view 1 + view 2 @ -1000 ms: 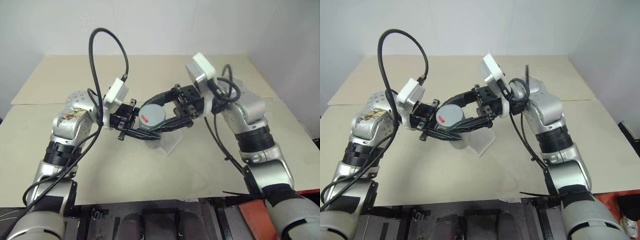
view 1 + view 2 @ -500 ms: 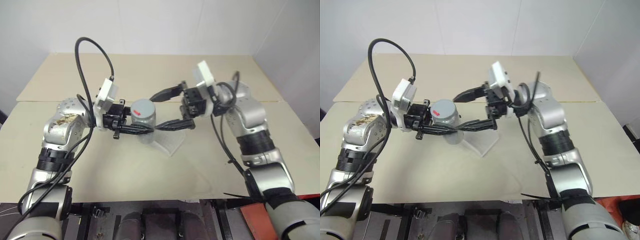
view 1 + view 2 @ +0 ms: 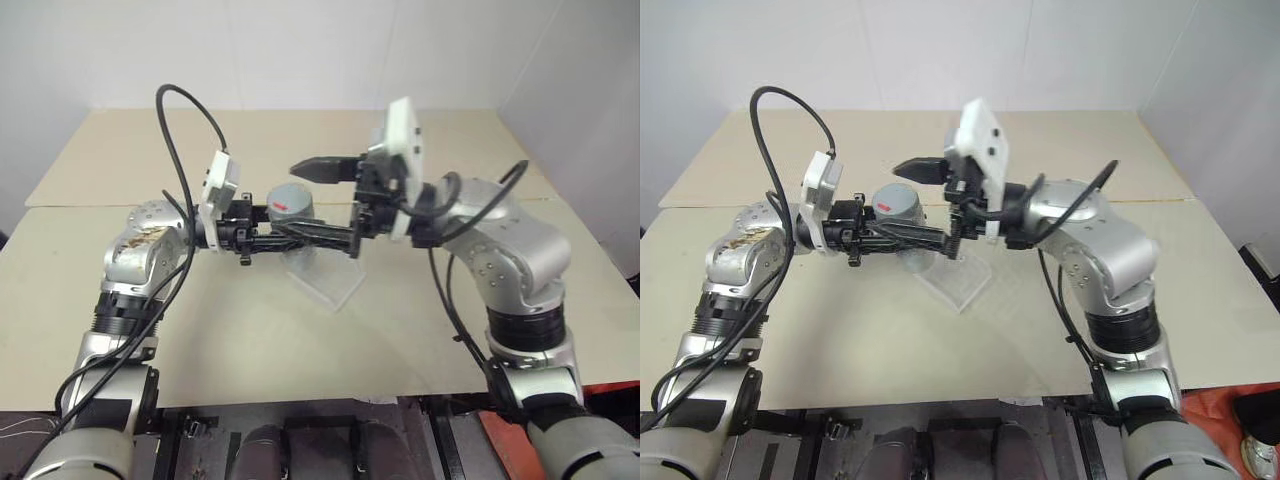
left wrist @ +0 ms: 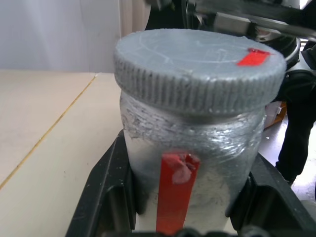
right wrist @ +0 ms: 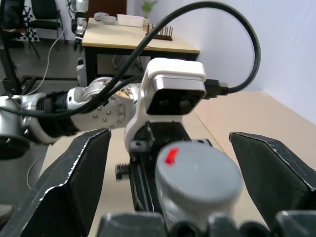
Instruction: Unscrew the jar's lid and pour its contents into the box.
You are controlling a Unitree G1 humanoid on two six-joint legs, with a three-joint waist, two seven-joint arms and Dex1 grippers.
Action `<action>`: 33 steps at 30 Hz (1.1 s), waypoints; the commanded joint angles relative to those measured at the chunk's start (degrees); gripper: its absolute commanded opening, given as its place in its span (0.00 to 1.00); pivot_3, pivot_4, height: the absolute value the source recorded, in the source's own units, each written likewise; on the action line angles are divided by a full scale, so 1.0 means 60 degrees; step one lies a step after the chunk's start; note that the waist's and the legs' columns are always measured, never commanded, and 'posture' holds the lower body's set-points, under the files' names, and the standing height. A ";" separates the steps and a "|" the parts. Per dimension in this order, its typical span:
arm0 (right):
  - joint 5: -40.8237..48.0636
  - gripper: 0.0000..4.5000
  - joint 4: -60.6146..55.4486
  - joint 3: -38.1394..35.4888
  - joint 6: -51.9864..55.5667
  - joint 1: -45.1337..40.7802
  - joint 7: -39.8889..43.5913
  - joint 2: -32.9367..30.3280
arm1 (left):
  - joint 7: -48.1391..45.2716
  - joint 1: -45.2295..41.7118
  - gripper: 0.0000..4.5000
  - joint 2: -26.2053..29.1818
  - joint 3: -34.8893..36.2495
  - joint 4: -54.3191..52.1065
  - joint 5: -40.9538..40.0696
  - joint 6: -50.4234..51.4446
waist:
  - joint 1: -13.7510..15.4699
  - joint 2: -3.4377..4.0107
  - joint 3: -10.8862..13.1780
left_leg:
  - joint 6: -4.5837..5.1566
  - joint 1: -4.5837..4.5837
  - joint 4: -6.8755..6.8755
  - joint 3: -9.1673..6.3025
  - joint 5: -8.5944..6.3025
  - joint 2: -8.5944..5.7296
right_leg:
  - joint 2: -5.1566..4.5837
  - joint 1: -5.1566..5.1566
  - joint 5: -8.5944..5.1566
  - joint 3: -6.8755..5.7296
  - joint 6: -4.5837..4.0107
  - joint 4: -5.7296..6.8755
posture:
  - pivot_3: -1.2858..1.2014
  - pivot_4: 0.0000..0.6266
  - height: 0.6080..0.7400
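The jar (image 4: pixel 192 148), silvery with a red strip down its side, is held upright above the table, with my left gripper (image 4: pixel 185 210) shut on its body. The grey ribbed lid (image 3: pixel 288 199) with a small red mark sits on top of the jar. My right gripper (image 3: pixel 316 201) reaches in from the right, open. Its two fingers (image 5: pixel 74 182) stand wide on either side of the lid (image 5: pixel 198 178) without touching it. The box (image 3: pixel 327 276), a clear shallow tray, lies on the table just below the jar. The contents are hidden inside the jar.
The beige table (image 3: pixel 250 330) has a seam across its far part and free room on both sides of the box. A red object (image 3: pixel 612 386) shows past the near right corner. Black cables loop above both wrists.
My right gripper let go of the lid and opened. Its wrist then swung round, and its fingers now straddle the lid again. The left gripper kept its hold on the jar and pushed it slightly forward.
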 commanded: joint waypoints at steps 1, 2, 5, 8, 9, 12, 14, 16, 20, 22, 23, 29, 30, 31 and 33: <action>-0.0470 1.00 0.0376 0.0243 0.0023 -0.0486 -0.0630 0.0287 | -0.0154 -0.0319 0.43 -0.0024 -0.0014 -0.0087 0.0000 -0.0064 | 0.0012 0.0000 0.0000 | -0.0002 -0.0001 0.0000 0.0000 0.0001 0.0000 | 0.0001 0.0000 0.0000 -0.0001 0.0000 0.0000 | 0.52 0.24 1.00; -0.0581 1.00 0.0541 0.0308 -0.0031 -0.0538 -0.0701 0.0348 | -0.0165 -0.0321 0.43 -0.0027 -0.0008 -0.0099 0.0005 -0.0058 | 0.0011 0.0000 0.0000 | -0.0002 -0.0003 0.0000 0.0001 0.0001 0.0000 | 0.0001 0.0000 0.0000 -0.0003 0.0000 0.0000 | 0.52 0.24 1.00; -0.0745 1.00 0.0868 0.0367 -0.0148 -0.0627 -0.0773 0.0456 | -0.0209 -0.0323 0.43 -0.0019 0.0010 -0.0128 0.0016 -0.0044 | 0.0016 0.0000 0.0000 | -0.0002 -0.0005 0.0000 0.0006 0.0001 -0.0001 | 0.0000 0.0003 0.0000 -0.0005 0.0000 0.0000 | 0.52 0.24 1.00; -0.0728 1.00 0.0918 0.0311 -0.0203 -0.0614 -0.0647 0.0444 | -0.0232 -0.0233 0.43 0.0042 0.0034 -0.0230 0.0024 -0.0047 | 0.0005 0.0000 0.0000 | -0.0003 -0.0010 -0.0001 0.0002 0.0002 0.0000 | 0.0001 -0.0001 0.0000 -0.0005 0.0000 0.0001 | 0.52 0.24 1.00; -0.0721 1.00 0.0917 0.0302 -0.0220 -0.0608 -0.0593 0.0427 | -0.0239 -0.0212 0.43 0.0058 0.0036 -0.0243 0.0033 -0.0058 | 0.0002 0.0000 0.0000 | -0.0005 -0.0009 -0.0001 0.0000 0.0003 0.0000 | 0.0002 0.0000 0.0000 -0.0005 0.0001 0.0000 | 0.52 0.24 1.00; -0.0684 1.00 0.0876 0.0260 -0.0193 -0.0592 -0.0520 0.0398 | -0.0237 -0.0176 0.43 0.0076 0.0060 -0.0243 0.0042 -0.0088 | -0.0003 0.0000 0.0000 | 0.0000 -0.0009 -0.0001 -0.0001 0.0000 0.0000 | 0.0002 0.0000 0.0000 -0.0003 0.0001 -0.0001 | 0.52 0.24 1.00; -0.0666 1.00 0.0846 0.0249 -0.0175 -0.0565 -0.0462 0.0362 | -0.0228 -0.0146 0.43 0.0069 0.0066 -0.0271 0.0027 -0.0083 | -0.0004 0.0000 0.0000 | 0.0007 -0.0008 -0.0001 -0.0002 -0.0004 0.0001 | 0.0002 0.0000 0.0000 -0.0004 0.0001 0.0000 | 0.52 0.24 1.00; -0.0671 1.00 0.0858 0.0257 -0.0179 -0.0550 -0.0406 0.0333 | -0.0237 -0.0136 0.43 0.0061 0.0067 -0.0271 0.0023 -0.0094 | -0.0002 0.0000 0.0000 | 0.0009 -0.0009 -0.0001 -0.0003 -0.0005 0.0001 | 0.0002 0.0000 0.0000 -0.0004 0.0000 0.0000 | 0.52 0.24 1.00; -0.0696 1.00 0.0908 0.0247 -0.0189 -0.0547 -0.0356 0.0314 | -0.0249 -0.0118 0.43 0.0054 0.0090 -0.0259 0.0026 -0.0140 | -0.0004 0.0000 0.0000 | 0.0011 -0.0009 -0.0001 -0.0003 -0.0006 0.0001 | 0.0002 0.0000 0.0000 -0.0004 0.0001 0.0000 | 0.52 0.24 1.00; -0.0689 1.00 0.0925 0.0224 -0.0195 -0.0565 -0.0324 0.0300 | -0.0309 -0.0121 0.43 0.0083 0.0115 -0.0223 0.0005 -0.0146 | -0.0004 0.0000 0.0000 | 0.0011 -0.0009 -0.0001 -0.0003 -0.0006 0.0001 | 0.0002 0.0000 0.0000 -0.0004 0.0001 0.0001 | 0.52 0.24 1.00; -0.0677 1.00 0.0917 0.0215 -0.0196 -0.0571 -0.0299 0.0288 | -0.0329 -0.0122 0.43 0.0096 0.0122 -0.0209 0.0002 -0.0146 | -0.0004 0.0000 0.0000 | 0.0011 -0.0009 -0.0001 -0.0002 -0.0006 0.0001 | 0.0002 0.0000 0.0000 -0.0004 0.0001 0.0001 | 0.52 0.24 1.00; -0.0656 1.00 0.0957 0.0179 -0.0232 -0.0613 -0.0216 0.0263 | -0.0352 -0.0135 0.43 0.0114 0.0119 -0.0144 0.0051 -0.0238 | -0.0003 0.0000 0.0000 | 0.0012 -0.0009 -0.0001 -0.0003 -0.0007 0.0001 | 0.0002 0.0000 0.0000 -0.0004 0.0000 0.0000 | 0.52 0.24 1.00; -0.0670 1.00 0.0979 0.0180 -0.0245 -0.0618 -0.0207 0.0260 | -0.0363 -0.0135 0.43 0.0119 0.0126 -0.0151 0.0037 -0.0237 | -0.0003 0.0000 0.0000 | 0.0013 -0.0009 -0.0001 -0.0003 -0.0007 0.0001 | 0.0002 0.0000 0.0000 -0.0004 0.0001 -0.0001 | 0.52 0.24 1.00; -0.0682 1.00 0.0995 0.0181 -0.0254 -0.0619 -0.0199 0.0258 | -0.0370 -0.0135 0.43 0.0123 0.0130 -0.0157 0.0028 -0.0236 | -0.0003 0.0000 0.0000 | 0.0014 -0.0009 -0.0001 -0.0003 -0.0008 0.0001 | 0.0002 0.0000 0.0000 -0.0004 0.0001 0.0000 | 0.52 0.24 1.00; -0.0715 1.00 0.1057 0.0182 -0.0297 -0.0609 -0.0166 0.0243 | -0.0377 -0.0148 0.43 0.0114 0.0134 -0.0140 0.0024 -0.0257 | -0.0004 0.0000 0.0000 | 0.0014 -0.0009 -0.0001 -0.0003 -0.0008 0.0001 | 0.0002 0.0000 0.0000 -0.0004 0.0001 0.0000 | 0.52 0.24 1.00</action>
